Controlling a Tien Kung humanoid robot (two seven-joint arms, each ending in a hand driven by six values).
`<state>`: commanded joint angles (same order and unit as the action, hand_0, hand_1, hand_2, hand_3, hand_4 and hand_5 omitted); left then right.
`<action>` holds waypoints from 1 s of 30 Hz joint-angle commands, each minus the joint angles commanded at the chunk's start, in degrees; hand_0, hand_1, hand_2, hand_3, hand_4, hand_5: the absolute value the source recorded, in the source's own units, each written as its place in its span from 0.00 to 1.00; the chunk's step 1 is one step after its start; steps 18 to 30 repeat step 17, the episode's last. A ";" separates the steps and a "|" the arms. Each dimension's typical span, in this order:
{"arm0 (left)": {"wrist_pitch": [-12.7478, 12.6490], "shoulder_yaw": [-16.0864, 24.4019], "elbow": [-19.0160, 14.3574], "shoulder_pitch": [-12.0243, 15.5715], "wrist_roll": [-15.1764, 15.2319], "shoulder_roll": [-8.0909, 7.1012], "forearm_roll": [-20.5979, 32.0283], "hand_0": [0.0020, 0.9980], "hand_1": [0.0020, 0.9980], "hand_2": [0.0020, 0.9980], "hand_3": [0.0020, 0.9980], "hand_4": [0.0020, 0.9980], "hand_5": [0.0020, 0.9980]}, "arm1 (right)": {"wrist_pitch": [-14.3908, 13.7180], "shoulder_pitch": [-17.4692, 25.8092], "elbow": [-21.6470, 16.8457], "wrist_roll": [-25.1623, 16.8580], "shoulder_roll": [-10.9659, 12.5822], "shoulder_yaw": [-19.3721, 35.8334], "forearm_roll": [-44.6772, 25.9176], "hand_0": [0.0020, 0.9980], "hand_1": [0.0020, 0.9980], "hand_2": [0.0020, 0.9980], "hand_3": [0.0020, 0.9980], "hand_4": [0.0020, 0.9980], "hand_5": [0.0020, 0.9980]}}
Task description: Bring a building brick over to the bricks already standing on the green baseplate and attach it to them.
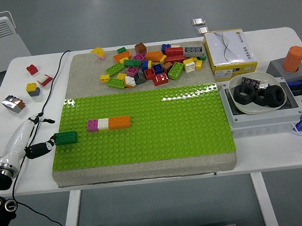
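A green baseplate [158, 133] lies on a grey mat. On its left part stands a short row of bricks: magenta [92, 125], white [103, 124] and orange [119, 122]. A dark green brick [65, 138] sits at the plate's left edge, apart from the row. My left hand [41, 149], at the end of a white forearm, reaches in from the lower left; its black fingers [36, 151] lie stretched toward the dark green brick just right of them and hold nothing. Behind the plate, on the mat, lies a pile of loose coloured bricks [149, 65].
A yellow-and-white box [230, 54] stands at the back right. A white bowl [245, 106] with black rings and an orange cylinder [294, 58] are on the right. A few small bricks [32, 88] and a black cable [50, 90] lie on the table's left.
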<state>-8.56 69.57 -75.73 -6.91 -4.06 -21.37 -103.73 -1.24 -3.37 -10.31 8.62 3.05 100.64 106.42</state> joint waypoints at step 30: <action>-0.64 0.41 -0.05 -0.26 0.98 0.61 -0.29 0.93 0.96 0.95 0.52 0.69 0.00 | -0.38 -0.19 0.00 0.10 -0.30 -1.25 -1.21 0.51 0.72 0.77 0.78 0.81 0.84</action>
